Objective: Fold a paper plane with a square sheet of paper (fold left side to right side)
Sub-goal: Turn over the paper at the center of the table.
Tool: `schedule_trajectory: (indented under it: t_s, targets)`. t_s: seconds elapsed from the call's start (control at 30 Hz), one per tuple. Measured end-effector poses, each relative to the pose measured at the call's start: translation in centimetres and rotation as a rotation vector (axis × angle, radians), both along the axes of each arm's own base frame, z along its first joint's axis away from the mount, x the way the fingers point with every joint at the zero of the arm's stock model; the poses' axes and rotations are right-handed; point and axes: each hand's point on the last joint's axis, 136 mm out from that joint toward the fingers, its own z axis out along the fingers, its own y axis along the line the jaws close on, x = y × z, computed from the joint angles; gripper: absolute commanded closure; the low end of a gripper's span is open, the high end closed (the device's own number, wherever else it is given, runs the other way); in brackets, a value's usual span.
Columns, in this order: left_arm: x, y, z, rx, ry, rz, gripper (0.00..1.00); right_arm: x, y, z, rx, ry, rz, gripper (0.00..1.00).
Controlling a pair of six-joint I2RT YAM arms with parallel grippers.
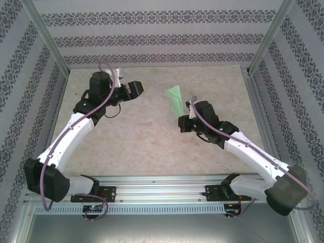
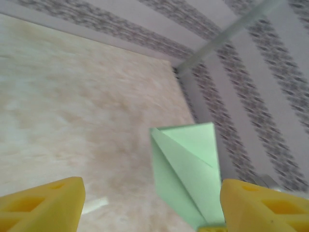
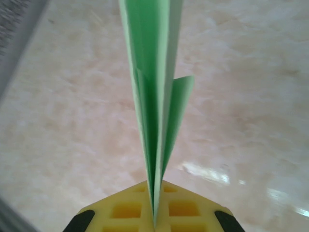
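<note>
Near edge: both arm bases sat on the rail (image 1: 162,185). The right end effector (image 3: 154,205) was closed tight on the plane (image 3: 152,72), with the paper's stacked layers pinched in the seam between its yellow pads (image 3: 125,210). The grip sat at one end of the folded body, probably so that the creases stayed pressed together and the rest of the paper was left free. From there the plane ran away from the wrist, edge-on and roughly upright. One small flap (image 3: 181,101) splayed out to the right, so the fold was not fully flat there. In the top view the plane appeared to be lifted clear of the worktop (image 1: 152,147), over its middle right part. Farther back and to the left, the left end effector (image 1: 137,87) pointed toward the plane but stood well apart from it. Its yellow fingers (image 2: 41,205) were spread wide with nothing between them. Judgement: it had no hold on the paper, and the right arm alone carried the piece. Beyond it the bare worktop ran to the patterned back wall (image 1: 152,40). The dart shape looked complete or nearly so.
</note>
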Motion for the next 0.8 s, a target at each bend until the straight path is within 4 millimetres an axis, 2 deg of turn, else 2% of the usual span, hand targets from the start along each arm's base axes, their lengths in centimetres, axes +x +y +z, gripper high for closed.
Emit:
schedule_trajectory:
  t_s: [0.07, 0.13, 0.23, 0.3, 0.43, 0.6, 0.7, 0.8]
  targets:
    - [-0.1, 3.3, -0.2, 0.052, 0.015, 0.134, 0.2, -0.3, -0.5, -1.5, -0.196, 0.004, -0.015, 1.0]
    - [-0.3, 6.6, -1.4, 0.089, 0.044, 0.251, 0.2, -0.5, -1.1, -3.7, -0.427, 0.021, -0.02, 1.0]
    - [-1.0, 11.0, -5.0, 0.137, 0.143, 0.394, 0.19, -0.7, -1.6, -6.9, -0.768, 0.038, 0.005, 1.0]
    - [-1.6, 12.6, -7.7, 0.158, 0.216, 0.441, 0.19, -0.8, -1.4, -8.6, -0.951, 0.039, 0.038, 1.0]
    - [-3.0, 14.0, -11.9, 0.178, 0.336, 0.478, 0.19, -0.5, -0.4, -11.1, -1.204, 0.026, 0.097, 1.0]
    - [-3.3, 14.1, -13.0, 0.175, 0.367, 0.473, 0.19, -0.3, 0.7, -13.6, -1.335, 0.034, 0.147, 0.92]
    - [-3.3, 13.9, -13.3, 0.172, 0.379, 0.464, 0.18, -0.6, 1.3, -14.4, -1.345, 0.043, 0.176, 0.77]
    - [-3.5, 13.4, -14.1, 0.162, 0.404, 0.436, 0.18, -1.4, 2.4, -15.1, -1.278, 0.079, 0.219, 0.56]
